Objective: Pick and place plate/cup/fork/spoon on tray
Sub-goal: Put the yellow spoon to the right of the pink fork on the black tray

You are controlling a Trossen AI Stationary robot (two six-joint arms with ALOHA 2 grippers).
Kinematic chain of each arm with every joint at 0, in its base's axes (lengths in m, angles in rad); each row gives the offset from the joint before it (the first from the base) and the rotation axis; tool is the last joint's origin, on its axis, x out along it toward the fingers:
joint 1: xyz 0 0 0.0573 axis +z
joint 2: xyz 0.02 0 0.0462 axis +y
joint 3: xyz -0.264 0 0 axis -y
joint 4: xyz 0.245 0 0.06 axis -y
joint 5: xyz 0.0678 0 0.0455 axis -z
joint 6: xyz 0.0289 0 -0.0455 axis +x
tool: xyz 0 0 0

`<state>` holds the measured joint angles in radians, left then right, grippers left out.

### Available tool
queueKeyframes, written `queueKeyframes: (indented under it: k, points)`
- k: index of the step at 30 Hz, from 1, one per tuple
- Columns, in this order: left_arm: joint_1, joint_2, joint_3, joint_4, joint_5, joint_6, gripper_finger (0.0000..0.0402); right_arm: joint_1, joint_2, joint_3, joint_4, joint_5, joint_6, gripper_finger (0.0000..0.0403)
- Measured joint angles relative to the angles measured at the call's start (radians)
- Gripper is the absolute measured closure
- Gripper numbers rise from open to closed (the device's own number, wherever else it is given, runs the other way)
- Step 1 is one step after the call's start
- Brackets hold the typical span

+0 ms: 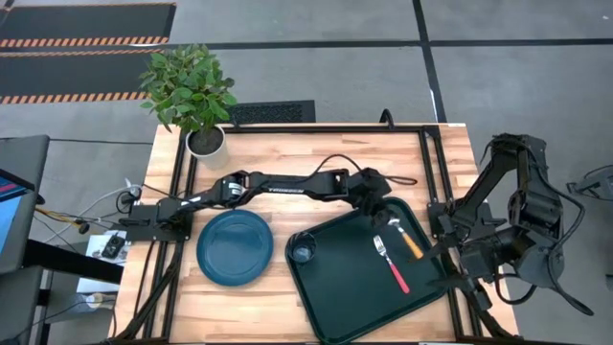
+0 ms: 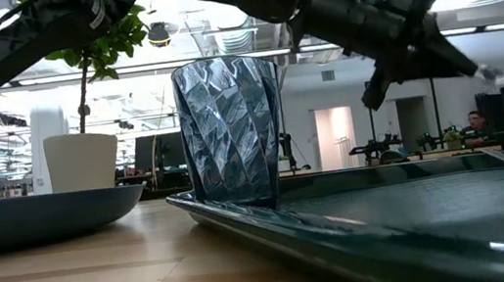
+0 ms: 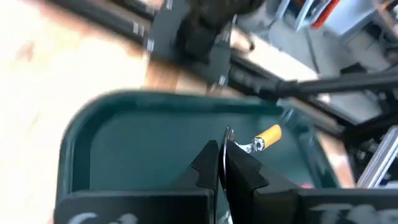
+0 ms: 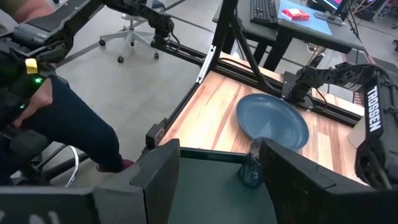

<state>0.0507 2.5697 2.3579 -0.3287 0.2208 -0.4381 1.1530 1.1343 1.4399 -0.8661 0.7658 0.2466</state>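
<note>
The dark green tray (image 1: 345,297) lies on the table's right half. The see-through cup (image 1: 303,252) stands upright in its left corner, close to the low camera (image 2: 231,129). The red-handled fork (image 1: 395,268) lies flat on the tray. The orange-handled spoon (image 1: 410,240) is beside the fork, with its bowl end at my left gripper (image 1: 385,217), which is shut on it above the tray's far part. The teal plate (image 1: 235,247) rests on the table left of the tray. My right gripper (image 4: 217,180) is open and empty at the tray's right edge. My left gripper pinches the spoon's silver bowl end (image 3: 229,133) between its two fingers; only a thin silver sliver shows between them. The fingers come slanting down from the table's left. The orange handle (image 3: 269,133) sticks out past the fingertips over the tray. Whether it rests on the tray I cannot tell.
A white plant pot (image 1: 206,142) with a green plant stands at the table's far left. Black frame rails (image 1: 436,172) run along the table's sides. A person (image 4: 68,124) shows beyond the table in the right wrist view.
</note>
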Motion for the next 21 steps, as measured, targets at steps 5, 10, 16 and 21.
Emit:
queueKeyframes:
  k: [5, 10, 16, 21]
  points:
    - [-0.009, 0.001, -0.004, -0.018, -0.023, 0.035, 0.0401, -0.004, 0.000, 0.000, 0.000, 0.001, 0.000, 0.0158]
    - [-0.014, 0.001, -0.023, -0.060, -0.023, 0.043, 0.0401, -0.004, 0.000, 0.000, 0.000, 0.002, 0.000, 0.0158]
    - [-0.021, 0.002, -0.023, -0.055, -0.051, 0.061, 0.0401, -0.004, 0.000, 0.000, 0.000, 0.002, 0.001, 0.0158]
    - [-0.023, 0.002, -0.023, -0.054, -0.050, 0.075, 0.0401, -0.004, 0.000, 0.000, 0.000, 0.002, 0.015, 0.0158]
